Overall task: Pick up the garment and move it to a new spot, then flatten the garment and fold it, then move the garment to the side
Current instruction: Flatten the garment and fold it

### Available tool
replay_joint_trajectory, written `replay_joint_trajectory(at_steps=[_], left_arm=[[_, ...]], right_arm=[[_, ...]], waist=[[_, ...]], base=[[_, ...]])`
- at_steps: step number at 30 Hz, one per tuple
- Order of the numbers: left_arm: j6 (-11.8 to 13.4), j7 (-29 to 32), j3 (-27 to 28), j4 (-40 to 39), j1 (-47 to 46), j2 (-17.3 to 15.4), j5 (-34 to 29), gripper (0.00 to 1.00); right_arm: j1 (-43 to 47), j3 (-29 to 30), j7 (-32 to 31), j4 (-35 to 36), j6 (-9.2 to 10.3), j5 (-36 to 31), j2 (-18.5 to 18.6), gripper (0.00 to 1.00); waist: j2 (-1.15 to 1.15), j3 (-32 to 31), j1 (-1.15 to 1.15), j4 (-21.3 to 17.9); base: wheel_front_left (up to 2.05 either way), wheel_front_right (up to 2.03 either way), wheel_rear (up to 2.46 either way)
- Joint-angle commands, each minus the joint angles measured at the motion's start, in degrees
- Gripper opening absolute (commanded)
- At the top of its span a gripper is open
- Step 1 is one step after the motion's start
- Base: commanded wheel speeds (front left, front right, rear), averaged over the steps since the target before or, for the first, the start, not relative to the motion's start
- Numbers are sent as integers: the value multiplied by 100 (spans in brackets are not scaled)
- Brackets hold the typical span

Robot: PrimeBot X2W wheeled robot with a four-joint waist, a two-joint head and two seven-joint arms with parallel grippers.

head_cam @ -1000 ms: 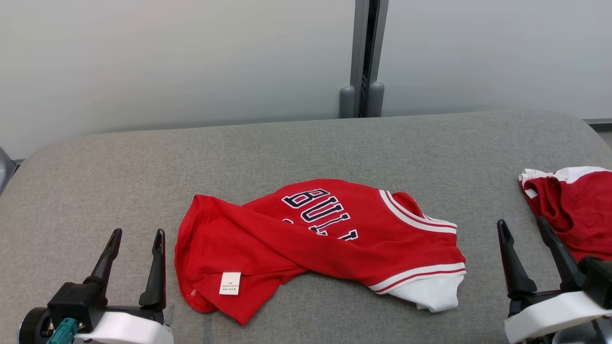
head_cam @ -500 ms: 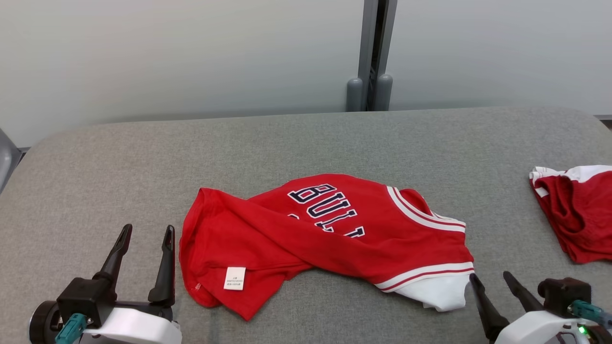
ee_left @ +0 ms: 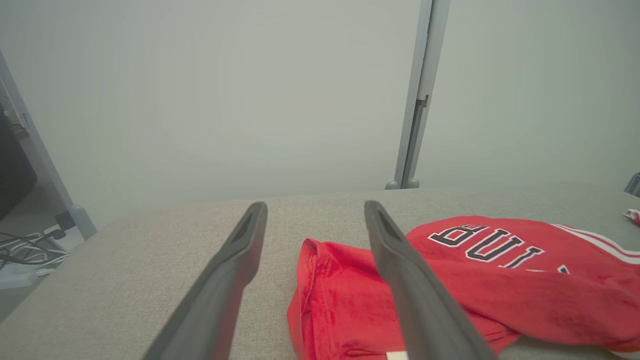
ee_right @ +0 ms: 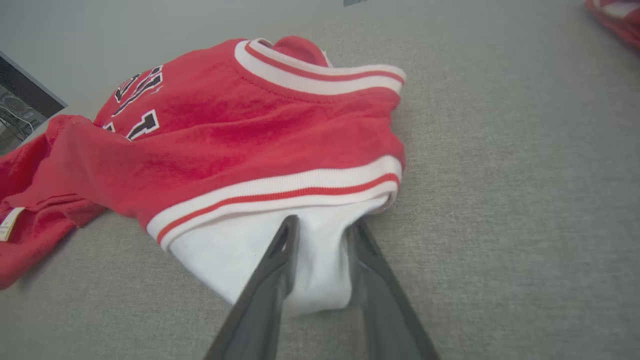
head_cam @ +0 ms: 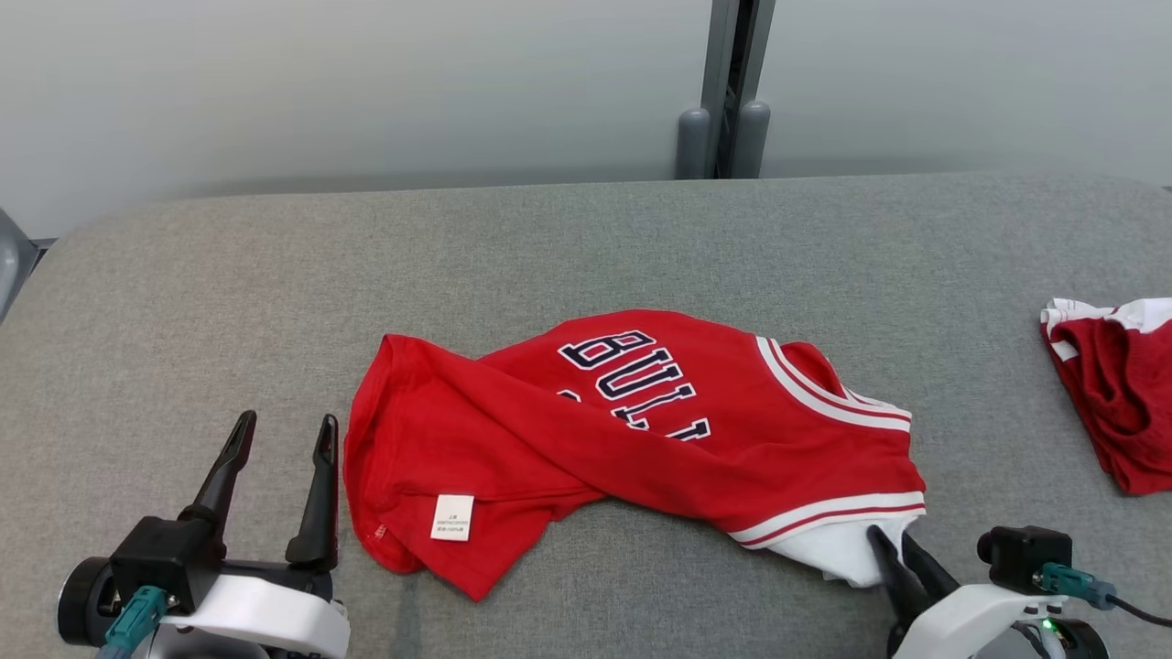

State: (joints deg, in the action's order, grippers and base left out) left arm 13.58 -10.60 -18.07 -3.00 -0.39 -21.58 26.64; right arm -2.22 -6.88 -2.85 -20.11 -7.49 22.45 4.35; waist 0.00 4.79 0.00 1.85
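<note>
Grey padded table (head_cam: 586, 238) under a pale wall (head_cam: 366, 82) — crumpled red garment (head_cam: 549, 439) mid-table.
Left gripper (head_cam: 287, 423) stands wide open and empty by the near-left corner, just beside the garment, which lies toward the near edge. Right gripper (head_cam: 890, 535) has its fingers half-closed either side of the garment's white end — whether they pinch it, I cannot tell. Another red cloth (head_cam: 1117, 394) lies at the right edge.

Open grey surface (head_cam: 586, 247) surrounds jersey (head_cam: 568, 448) (another garment (head_cam: 1117, 403) right).
</note>
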Motion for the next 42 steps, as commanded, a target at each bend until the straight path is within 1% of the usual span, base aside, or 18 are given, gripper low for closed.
replay_joint_trajectory(at_steps=[1, 6, 10, 15, 19, 21, 23, 26, 29, 33, 35, 42], left_arm=[[-15, -14, 14, 8, -91, -37, 13, 100], [15, -50, 34, 20, -127, -42, 26, 100], [46, -54, 43, 7, -119, -53, 39, 100], [96, -58, 87, -30, -39, -79, 60, 100], [131, -55, 115, -80, -8, -106, 61, 100], [154, -55, 119, -106, -6, -113, 63, 100], [164, -59, 123, -129, -15, -121, 63, 100], [157, -56, 104, -140, -61, -115, 55, 100], [125, -60, 74, -147, -175, -100, 31, 100], [60, -85, 5, -120, -329, -60, 13, 100], [11, -101, -24, -89, -425, -39, 11, 100], [-136, -178, -124, 94, -738, 27, -16, 100]], right_arm=[[-112, -31, 96, -35, 0, 29, 96, 0], [-218, -153, 421, 228, 0, 137, 225, 0], [-159, -138, 614, 890, 0, 10, 354, 0], [92, -91, 411, 2108, 0, -205, 411, 0], [362, 19, 61, 3065, 0, -349, 331, 0], [434, 81, -124, 3414, 0, -401, 273, 0], [424, 177, -250, 3591, 0, -359, 224, 0], [304, 290, -314, 3568, 0, -320, 224, 0], [58, 419, -364, 3147, 0, -192, 274, 0], [-435, 453, -251, 2216, -1, 54, 422, 0], [-704, 436, -174, 1662, 0, 67, 543, 0], [-1737, 111, 415, -15, -1, 396, 645, 0]], waist=[[0, 26, 0, -1], [0, 55, 0, -17], [0, 31, 0, -41], [0, -15, 0, -102], [0, -30, 0, -133], [0, -22, 0, -135], [0, 2, 0, -133], [0, 46, 0, -102], [0, 164, 0, -30], [0, 418, 0, 95], [0, 561, 0, 154], [0, 967, 0, 280]], base=[[0, 0, 0], [0, 0, 0], [0, 0, 0], [0, 0, 0], [0, 0, 0], [0, 0, 0], [0, 0, 0], [0, 0, 0], [0, 0, 0], [0, 0, 0], [0, 0, 0], [0, 0, 0]])
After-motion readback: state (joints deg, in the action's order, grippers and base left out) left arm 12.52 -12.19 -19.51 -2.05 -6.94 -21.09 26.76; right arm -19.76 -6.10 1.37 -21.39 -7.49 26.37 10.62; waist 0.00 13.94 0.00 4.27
